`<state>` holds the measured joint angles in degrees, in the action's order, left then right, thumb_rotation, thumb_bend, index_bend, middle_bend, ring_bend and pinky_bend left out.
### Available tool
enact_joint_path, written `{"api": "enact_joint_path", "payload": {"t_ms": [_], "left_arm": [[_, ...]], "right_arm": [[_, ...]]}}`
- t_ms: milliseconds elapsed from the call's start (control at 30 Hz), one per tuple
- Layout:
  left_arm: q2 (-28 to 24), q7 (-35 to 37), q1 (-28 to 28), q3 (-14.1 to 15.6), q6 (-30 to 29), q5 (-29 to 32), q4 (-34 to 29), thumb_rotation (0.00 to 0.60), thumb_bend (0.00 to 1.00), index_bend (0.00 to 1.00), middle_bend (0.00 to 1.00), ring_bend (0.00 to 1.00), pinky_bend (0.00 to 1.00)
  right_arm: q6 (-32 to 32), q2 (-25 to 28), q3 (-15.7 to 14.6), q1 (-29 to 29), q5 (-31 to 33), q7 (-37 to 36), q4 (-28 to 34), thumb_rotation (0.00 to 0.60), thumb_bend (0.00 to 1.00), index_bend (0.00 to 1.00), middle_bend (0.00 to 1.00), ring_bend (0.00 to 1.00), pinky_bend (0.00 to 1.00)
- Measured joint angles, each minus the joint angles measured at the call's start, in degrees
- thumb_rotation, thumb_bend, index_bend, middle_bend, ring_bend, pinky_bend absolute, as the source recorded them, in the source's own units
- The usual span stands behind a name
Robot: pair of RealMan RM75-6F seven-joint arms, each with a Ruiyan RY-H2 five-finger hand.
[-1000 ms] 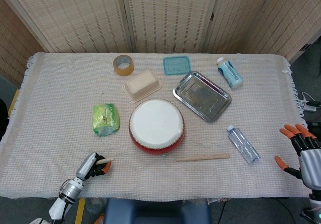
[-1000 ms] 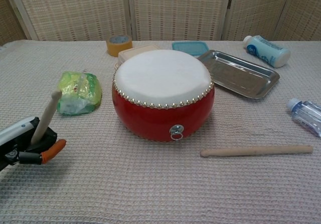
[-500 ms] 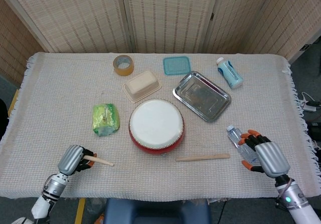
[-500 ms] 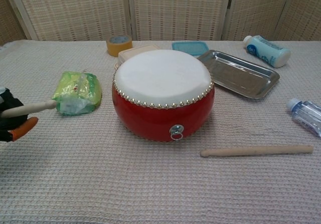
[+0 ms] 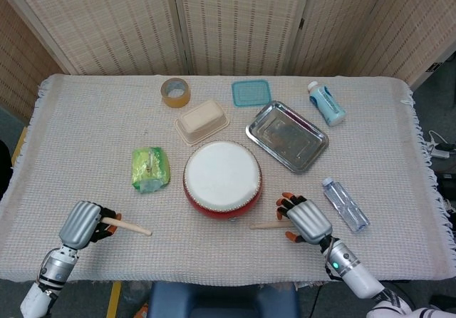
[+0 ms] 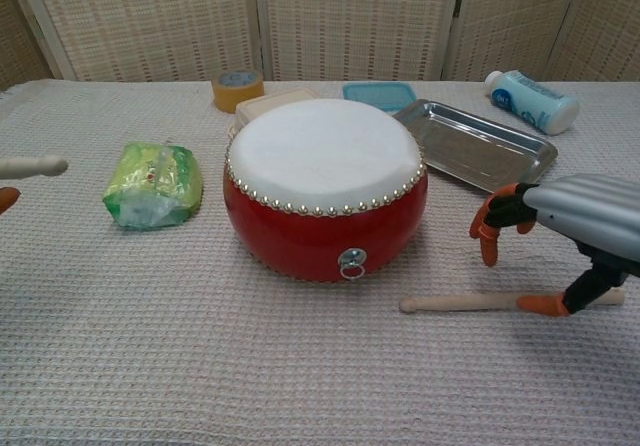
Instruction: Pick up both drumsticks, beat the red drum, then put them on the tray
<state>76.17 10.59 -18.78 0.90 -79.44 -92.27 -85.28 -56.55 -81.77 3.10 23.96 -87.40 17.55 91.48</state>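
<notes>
No legible text or numbers on any item. The blue-and-white bottle (image 5: 326, 103) and the green packet (image 5: 150, 168) carry printing, but it is too small and blurred to read.

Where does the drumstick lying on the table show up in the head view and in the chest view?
Head view: drumstick lies lower centre-right, under the right hand.
Chest view: drumstick lies lower right, its far end beneath the right hand.
Shared landmark: the red drum, just left of it.

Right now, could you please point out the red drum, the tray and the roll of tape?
red drum (image 5: 222, 172), head view, white skin.
tray (image 5: 311, 144), head view, right rim.
roll of tape (image 6: 237, 90), chest view, outer side.
</notes>
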Motion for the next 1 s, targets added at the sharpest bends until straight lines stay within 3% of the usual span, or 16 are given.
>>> {"api": "enact_joint_path", "payload": {"t_ms": [300, 633, 733, 867, 1000], "left_arm": [[-0.18, 0.45, 0.17, 0.3, 1.08, 0.26, -0.09, 0.6, 0.52, 1.0, 1.0, 1.0, 1.0], [-0.02, 1.22, 0.2, 0.4, 1.84, 0.36, 0.53, 0.6, 0.51, 1.0, 1.0, 1.0, 1.0], [-0.04, 1.69, 0.23, 0.51, 2.12, 0.4, 0.74, 0.6, 0.5, 1.0, 1.0, 1.0, 1.0], [0.01, 2.43, 0.41, 0.48, 1.96, 0.43, 1.07, 0.6, 0.5, 1.0, 1.0, 1.0, 1.0], [0.04, 2.9, 0.69, 0.35, 1.57, 0.49, 1.37, 0.6, 0.49, 1.0, 1.0, 1.0, 1.0]], "right_arm": [[-0.1, -6.26, -0.2, 1.31, 2.76, 2.21, -6.57, 0.6, 0.25, 0.49, 0.25, 0.13, 0.32], [0.91, -9.08, -1.07, 2.68, 4.41, 3.87, -8.88, 0.6, 0.27, 0.49, 0.25, 0.13, 0.32], [1.09, -9.67, -1.22, 3.07, 4.66, 4.21, -9.54, 0.6, 0.3, 0.53, 0.25, 0.13, 0.32], [0.37, -10.03, -1.27, 3.2, 4.33, 3.2, -9.87, 0.6, 0.39, 0.67, 0.25, 0.15, 0.33], [-1.19, -9.9, -1.15, 2.97, 3.4, -1.23, -9.61, 0.6, 0.43, 0.73, 0.28, 0.18, 0.35]]}}
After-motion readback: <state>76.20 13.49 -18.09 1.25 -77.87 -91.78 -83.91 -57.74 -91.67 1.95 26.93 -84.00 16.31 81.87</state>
